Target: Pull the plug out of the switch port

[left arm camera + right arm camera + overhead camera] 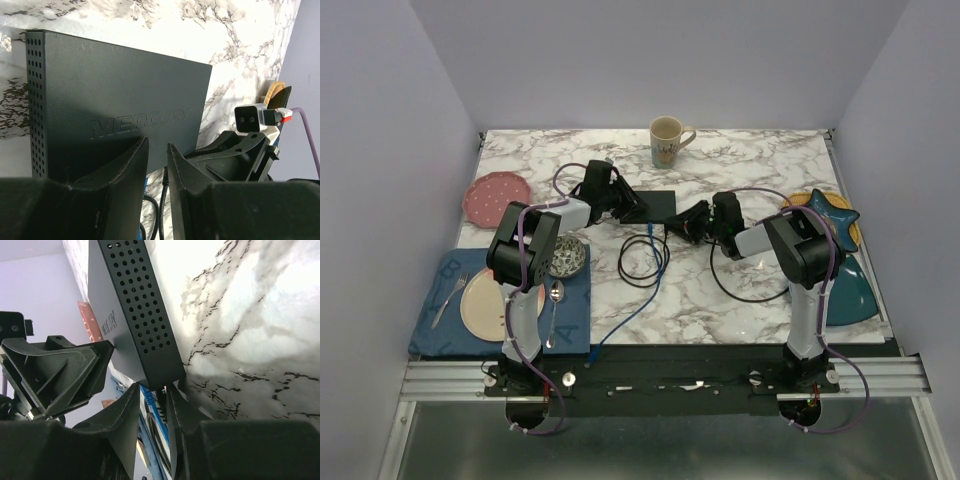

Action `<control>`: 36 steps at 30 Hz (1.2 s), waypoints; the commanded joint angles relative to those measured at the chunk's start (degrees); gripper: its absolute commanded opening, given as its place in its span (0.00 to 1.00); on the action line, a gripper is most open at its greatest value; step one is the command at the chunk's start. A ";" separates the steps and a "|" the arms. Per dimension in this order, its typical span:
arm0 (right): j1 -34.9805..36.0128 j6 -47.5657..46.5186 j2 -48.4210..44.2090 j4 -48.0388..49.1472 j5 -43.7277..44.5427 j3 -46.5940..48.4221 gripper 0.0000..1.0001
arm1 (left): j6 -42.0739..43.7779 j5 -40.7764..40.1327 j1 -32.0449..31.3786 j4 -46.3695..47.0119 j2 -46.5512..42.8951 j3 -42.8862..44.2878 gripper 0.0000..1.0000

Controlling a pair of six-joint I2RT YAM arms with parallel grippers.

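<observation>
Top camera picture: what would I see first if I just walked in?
The left gripper and the right gripper meet at a flat black box in the middle of the marble table. The right one is closing around a black plug at the box's corner. A blue star-shaped dish sits at the right edge.

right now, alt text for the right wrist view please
The right gripper straddles a black plug at the near corner of a black perforated switch lying on a marble table. The left gripper touches the switch's top face at left.
</observation>
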 commanded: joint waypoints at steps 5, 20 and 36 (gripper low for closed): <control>0.04 0.21 0.33 -3.79 4.87 -0.15 0.23 | 1.66 -2.19 0.30 -6.45 0.92 -2.22 0.38; 0.04 -3.31 -0.55 -4.84 4.86 -0.06 0.16 | 1.49 -2.10 0.30 -6.28 1.01 -2.31 0.38; 0.04 -8.23 -0.99 -7.30 3.99 1.16 0.01 | -2.47 2.74 -3.47 -0.39 -3.92 -9.34 0.38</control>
